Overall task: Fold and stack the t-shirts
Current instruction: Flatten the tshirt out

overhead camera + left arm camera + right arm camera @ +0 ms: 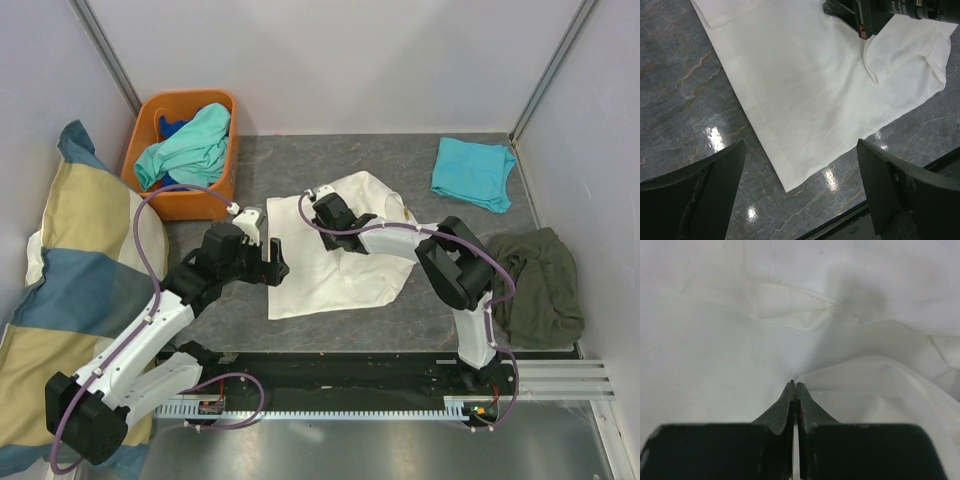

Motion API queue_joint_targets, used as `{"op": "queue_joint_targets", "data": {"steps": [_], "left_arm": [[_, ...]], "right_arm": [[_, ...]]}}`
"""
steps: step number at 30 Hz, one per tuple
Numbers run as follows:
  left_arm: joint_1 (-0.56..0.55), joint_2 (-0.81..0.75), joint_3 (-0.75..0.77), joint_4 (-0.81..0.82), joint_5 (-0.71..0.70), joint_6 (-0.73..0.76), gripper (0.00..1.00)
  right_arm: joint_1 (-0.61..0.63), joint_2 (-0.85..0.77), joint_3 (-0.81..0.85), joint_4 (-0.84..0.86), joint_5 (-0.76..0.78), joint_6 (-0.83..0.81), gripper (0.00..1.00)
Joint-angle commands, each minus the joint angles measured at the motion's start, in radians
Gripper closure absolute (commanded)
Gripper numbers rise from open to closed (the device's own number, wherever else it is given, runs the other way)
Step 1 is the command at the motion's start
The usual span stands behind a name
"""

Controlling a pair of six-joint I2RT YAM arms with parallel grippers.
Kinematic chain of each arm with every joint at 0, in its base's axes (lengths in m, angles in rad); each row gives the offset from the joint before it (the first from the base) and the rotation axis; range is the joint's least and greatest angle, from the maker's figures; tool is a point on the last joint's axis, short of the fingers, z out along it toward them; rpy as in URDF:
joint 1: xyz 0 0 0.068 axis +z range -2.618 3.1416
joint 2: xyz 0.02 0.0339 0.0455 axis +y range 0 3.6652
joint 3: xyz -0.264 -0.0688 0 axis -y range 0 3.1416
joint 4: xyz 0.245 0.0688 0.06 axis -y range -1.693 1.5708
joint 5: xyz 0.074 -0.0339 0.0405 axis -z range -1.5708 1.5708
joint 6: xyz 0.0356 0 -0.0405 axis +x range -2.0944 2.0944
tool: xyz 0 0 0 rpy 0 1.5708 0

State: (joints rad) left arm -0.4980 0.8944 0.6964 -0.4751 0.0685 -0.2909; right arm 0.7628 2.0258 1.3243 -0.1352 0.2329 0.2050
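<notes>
The cream-white t-shirt lies spread in the middle of the grey marbled tabletop, smoothed fairly flat so its edges can be folded over, with one long hem running straight along its left side. The right tool has its jaws pressed together low over the upper part of the cloth, and a raised crease meets its tips, so I judge it has nipped a thin fold of the shirt to lift or draw it across. The left tool hangs above the shirt's near left corner with its jaws spread wide and nothing between them, seemingly placed to take that corner and help with the fold. A turquoise t-shirt sits folded at the far right, likely the start of the stack. The orange bin at the far left holds a mint-green t-shirt over a scrap of blue, waiting their turn. A dark olive garment lies crumpled at the right edge.
</notes>
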Motion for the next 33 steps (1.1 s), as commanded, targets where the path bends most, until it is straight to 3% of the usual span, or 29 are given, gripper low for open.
{"op": "queue_joint_targets", "data": {"steps": [1, 8, 15, 23, 28, 33], "left_arm": [[-0.004, -0.014, 0.003, 0.016, -0.015, -0.033, 0.0], [-0.004, 0.044, -0.003, 0.072, 0.004, -0.07, 0.0], [-0.004, 0.178, -0.055, 0.137, -0.042, -0.212, 0.0], [-0.028, 0.143, -0.234, 0.196, -0.111, -0.396, 0.18], [-0.16, 0.012, -0.316, 0.15, -0.208, -0.569, 0.19], [-0.26, 0.015, -0.348, 0.118, -0.289, -0.659, 0.21]], "right_arm": [[-0.003, -0.105, -0.011, 0.009, 0.008, 0.002, 0.97], [-0.005, -0.277, -0.059, -0.052, 0.051, 0.004, 0.99], [-0.005, -0.493, -0.157, -0.096, 0.101, 0.017, 0.99], [-0.011, -0.611, -0.231, -0.109, 0.114, 0.039, 0.98], [-0.01, -0.628, -0.246, -0.109, 0.111, 0.036, 0.98], [-0.011, -0.63, -0.252, -0.101, 0.108, 0.033, 0.98]]}}
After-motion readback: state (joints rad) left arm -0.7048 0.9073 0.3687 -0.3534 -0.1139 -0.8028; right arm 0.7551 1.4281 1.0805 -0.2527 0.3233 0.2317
